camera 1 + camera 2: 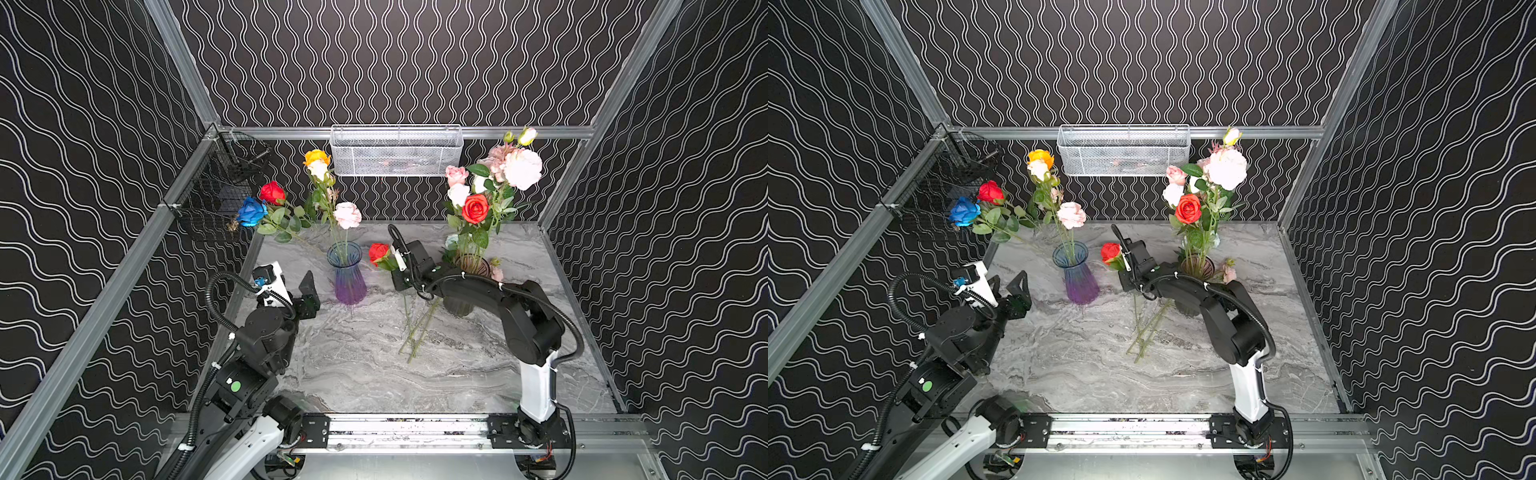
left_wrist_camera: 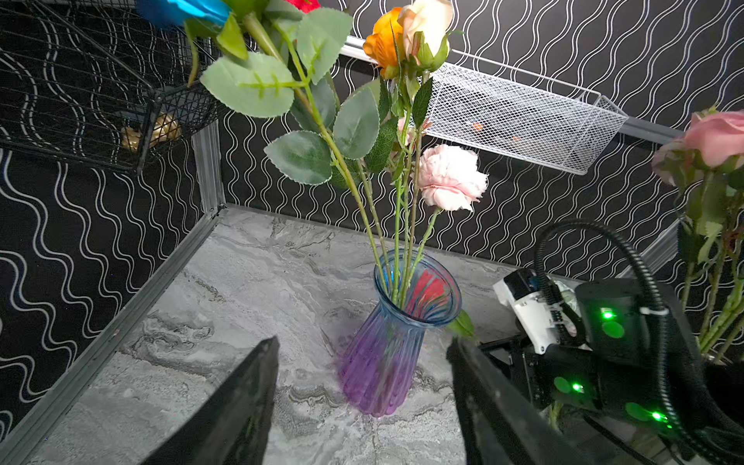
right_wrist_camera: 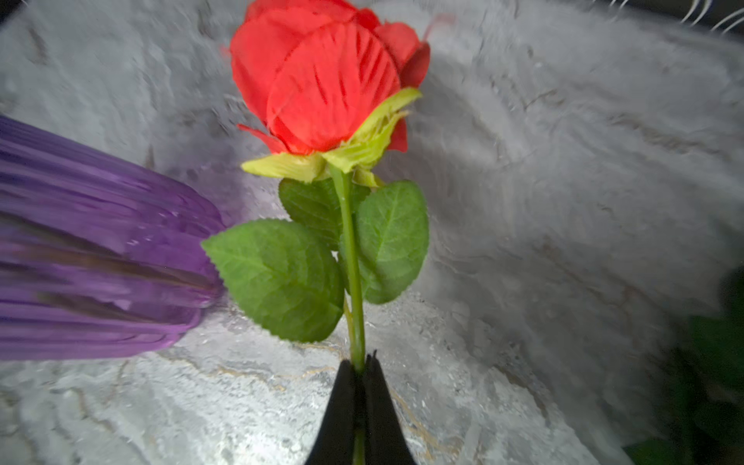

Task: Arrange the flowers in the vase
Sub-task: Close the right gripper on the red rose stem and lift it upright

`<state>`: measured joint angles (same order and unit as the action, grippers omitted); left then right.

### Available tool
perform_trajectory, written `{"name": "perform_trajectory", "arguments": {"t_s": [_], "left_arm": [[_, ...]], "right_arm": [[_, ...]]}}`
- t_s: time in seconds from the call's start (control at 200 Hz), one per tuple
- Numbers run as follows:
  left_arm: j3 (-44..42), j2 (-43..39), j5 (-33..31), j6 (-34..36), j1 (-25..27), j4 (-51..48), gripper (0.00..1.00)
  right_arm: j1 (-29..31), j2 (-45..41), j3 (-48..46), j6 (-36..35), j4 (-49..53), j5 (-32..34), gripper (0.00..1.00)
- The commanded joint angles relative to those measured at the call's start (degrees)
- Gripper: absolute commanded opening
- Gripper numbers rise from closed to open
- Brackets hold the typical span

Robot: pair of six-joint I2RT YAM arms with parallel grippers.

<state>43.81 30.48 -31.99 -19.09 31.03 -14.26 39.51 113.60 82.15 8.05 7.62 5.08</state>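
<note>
Right gripper (image 3: 358,362) pinched tight on the stem of a red rose (image 3: 322,80), just below its leaves. The bloom is held low, just beside the blue-and-purple vase (image 1: 347,274).

Left gripper (image 2: 364,342) has its fingers apart and holds nothing, near the vase's other side.

The vase already carries several flowers (image 1: 318,166). A bigger bunch stands in a dark vase (image 1: 473,266) to the right. Loose stems (image 1: 415,332) lie on the tabletop.

Step, as I judge it: rose picked up, not yet placed. The next move calls for lifting it, tipping the stem end downward and threading it into the narrow mouth between the standing stems.

Tabletop (image 1: 457,374) is grey, marbled and glossy. The walls are black with white wavy lines. A white mesh basket (image 1: 395,151) hangs on the back rail.
</note>
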Motion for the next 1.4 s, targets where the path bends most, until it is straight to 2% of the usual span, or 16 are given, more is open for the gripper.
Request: {"name": "perform_trajectory", "arguments": {"t_s": [0.0, 0.27, 0.365, 0.47, 0.536, 0.716, 0.936, 1.126, 1.396], "left_arm": [[0.1, 0.0, -0.7, -0.3, -0.2, 0.8, 0.70], [0.0, -0.2, -0.6, -0.4, -0.3, 1.1, 0.70], [0.1, 0.2, -0.1, -0.7, -0.5, 1.0, 0.70], [0.4, 0.9, 1.1, -0.9, -0.4, 0.7, 0.84], [0.6, 1.3, 2.8, -1.0, -0.5, 0.8, 0.98], [1.7, 3.9, 5.5, -2.0, -0.6, -0.4, 0.99], [1.8, 3.8, 4.0, -2.0, -0.6, -1.0, 0.98], [0.9, 2.8, 3.3, -1.8, -0.6, 0.1, 0.99], [1.0, 3.1, 4.6, -2.3, -0.7, -0.1, 0.98]], "right_arm": [[0.8, -3.8, -2.2, 2.4, -7.0, 0.8, 0.02], [6.2, -17.7, -10.8, 1.0, -17.1, 8.8, 0.02], [9.2, -21.3, -12.4, -1.7, -20.1, 12.0, 0.02], [12.8, -24.8, -14.2, -6.2, -25.6, 16.0, 0.02], [14.4, -26.7, -14.5, -8.0, -28.1, 17.4, 0.02], [16.8, -30.7, -14.8, -12.5, -36.6, 17.9, 0.01], [17.8, -28.8, -11.5, -19.7, -50.1, 17.1, 0.00], [17.8, -21.5, -4.4, -27.1, -62.8, 16.6, 0.00], [17.5, -11.4, 8.8, -32.5, -64.7, 14.0, 0.00]]}}
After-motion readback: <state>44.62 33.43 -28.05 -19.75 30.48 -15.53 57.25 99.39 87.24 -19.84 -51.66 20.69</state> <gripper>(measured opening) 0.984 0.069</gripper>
